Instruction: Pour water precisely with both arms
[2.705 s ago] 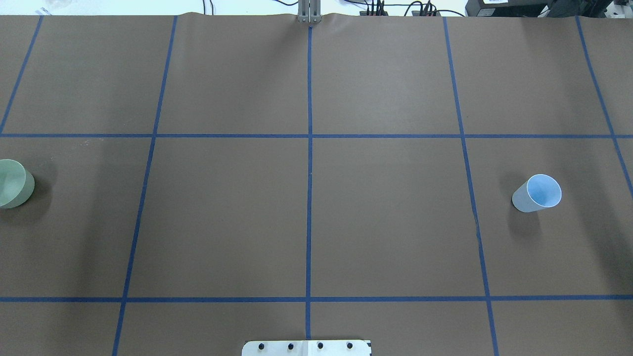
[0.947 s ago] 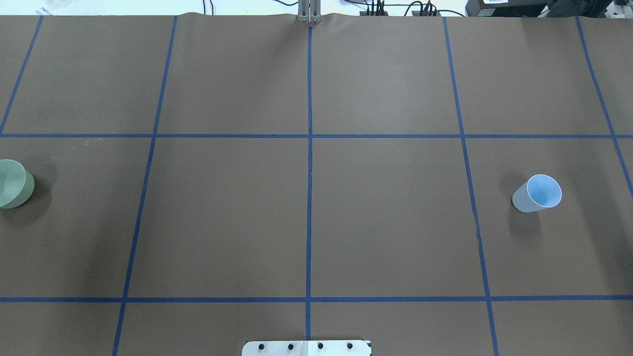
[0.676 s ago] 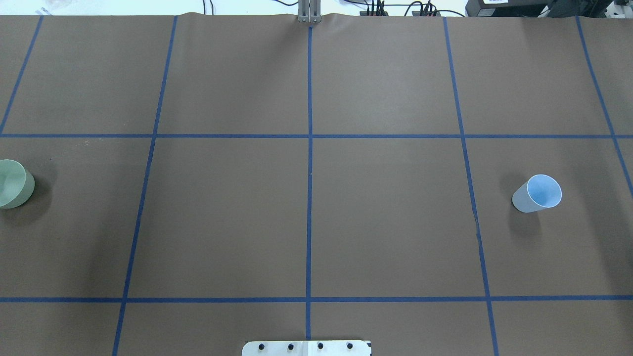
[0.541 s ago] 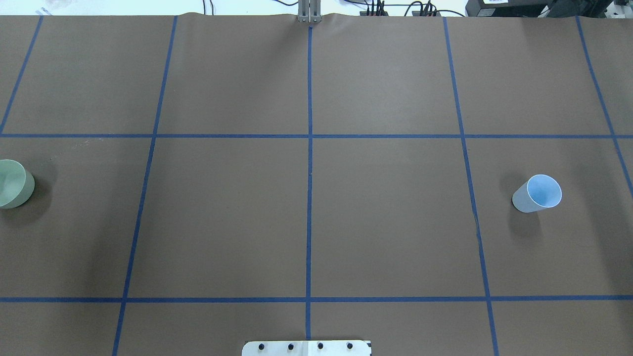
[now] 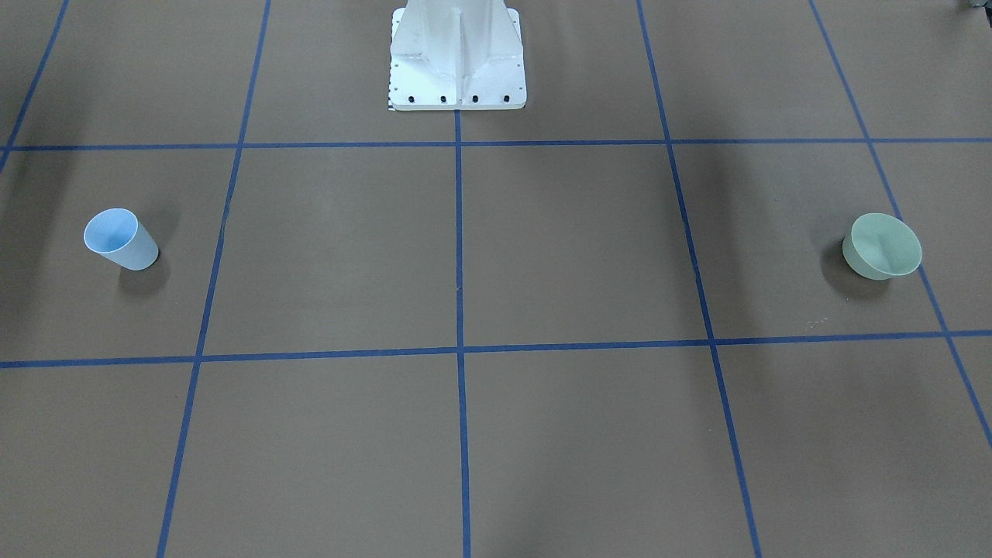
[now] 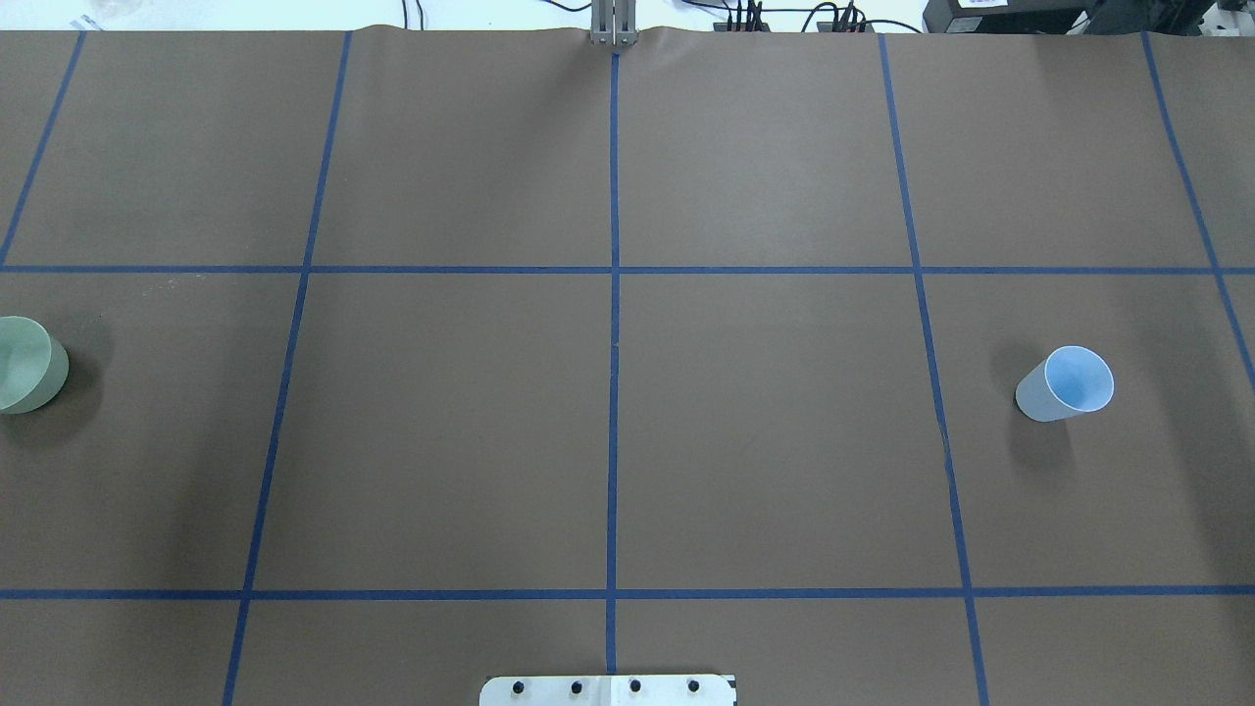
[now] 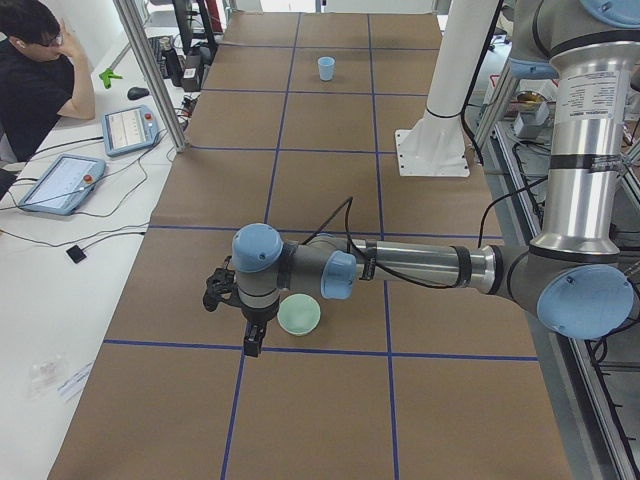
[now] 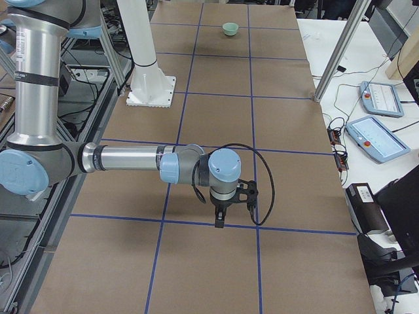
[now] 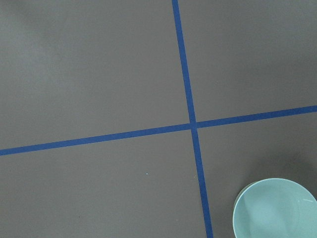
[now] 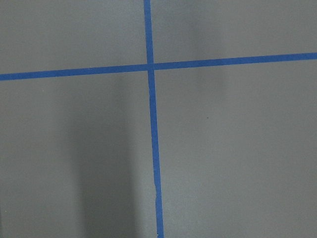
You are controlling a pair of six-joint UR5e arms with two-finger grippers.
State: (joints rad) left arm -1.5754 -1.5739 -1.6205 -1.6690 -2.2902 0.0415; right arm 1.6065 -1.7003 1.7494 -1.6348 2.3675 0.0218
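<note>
A pale green bowl (image 5: 883, 246) (image 6: 25, 365) stands upright at the table's left end. My left arm (image 7: 420, 265) reaches out high over the table beside the bowl (image 7: 299, 314). The left gripper (image 7: 253, 343) points down; I cannot tell whether it is open or shut. The bowl's rim (image 9: 277, 210) fills the left wrist view's lower right corner. A light blue cup (image 5: 120, 239) (image 6: 1067, 384) stands at the right end. The right arm (image 8: 124, 159) stretches over that end, its gripper (image 8: 220, 219) pointing down, state unclear. The water shows in no view.
Brown paper with a blue tape grid (image 6: 614, 270) covers the table. The white pedestal (image 5: 457, 62) stands at the robot's edge. A person (image 7: 30, 70) sits beyond the far long side by control tablets (image 7: 60, 182); more tablets (image 8: 380, 140) lie there.
</note>
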